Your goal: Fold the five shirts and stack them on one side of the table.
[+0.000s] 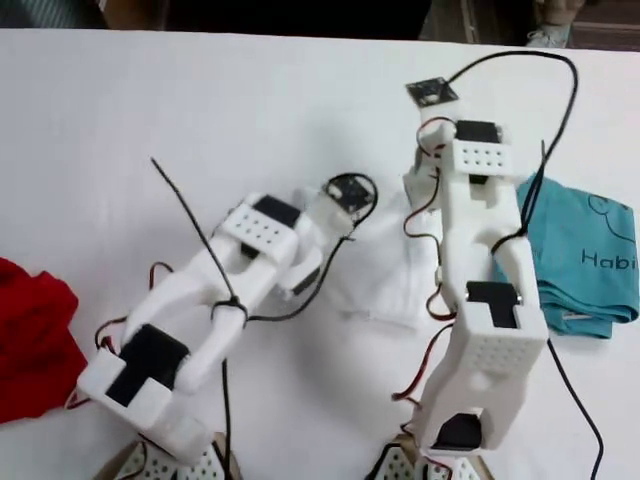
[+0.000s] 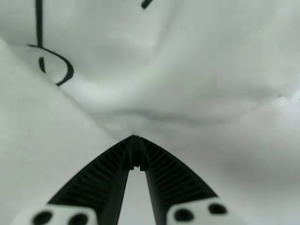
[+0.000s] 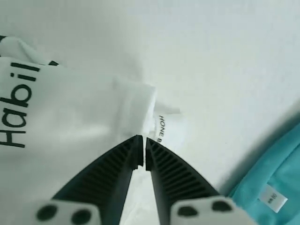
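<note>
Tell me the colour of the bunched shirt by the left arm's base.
Red. The shirt shows best in the high view.

We look down over the table (image 1: 200, 100) from a fixed high camera, far enough above the white shirt (image 1: 385, 285) to take in both arms. The left wrist camera sits just behind the left gripper (image 2: 135, 140), faces along its fingers, and is very close to the white shirt. The right wrist camera faces along the right gripper (image 3: 143, 140) in the same way, slightly farther from the white shirt. All three views share the white shirt. The high and right wrist views also share the teal shirt (image 1: 570, 230) beside it.
</note>
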You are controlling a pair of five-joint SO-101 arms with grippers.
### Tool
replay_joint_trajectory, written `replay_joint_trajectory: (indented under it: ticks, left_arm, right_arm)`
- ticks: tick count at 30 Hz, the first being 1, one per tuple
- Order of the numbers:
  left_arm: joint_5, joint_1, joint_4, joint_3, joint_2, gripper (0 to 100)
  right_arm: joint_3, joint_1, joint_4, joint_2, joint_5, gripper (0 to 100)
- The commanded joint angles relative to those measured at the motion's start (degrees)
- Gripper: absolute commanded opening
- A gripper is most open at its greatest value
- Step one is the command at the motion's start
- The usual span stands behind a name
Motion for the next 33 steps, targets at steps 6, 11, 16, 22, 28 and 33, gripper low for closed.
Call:
replay_joint_trajectory:
  ticks: [6,11,16,22,28,33]
  left_arm:
    - [3.0,-0.7,-5.7,4.1,-3.5,3]
    - [4.1,-0.5,-5.6,3.9,-3.5,3]
    - [4.1,-0.6,-5.3,4.3,-3.5,3]
    - [4.0,-1.1,-5.3,4.3,-3.5,3]
    - [4.0,-1.1,-5.3,2.8,-3.5,3]
    - [4.0,-1.8,-3.1,-0.9,-3.6,3]
  right_arm:
    - [-3.0,-1.0,-2.1,-0.2,0.3,2.1]
    - [-1.4,-0.8,-3.1,2.6,0.3,2.1]
    - [-1.6,-0.6,-5.5,7.7,0.3,2.1]
    - [-1.7,3.2,-5.7,8.4,0.6,2.1]
    - [-1.6,9.5,-4.3,6.5,0.8,2.0]
    - [-1.6,10.4,-1.7,6.5,4.5,2.0]
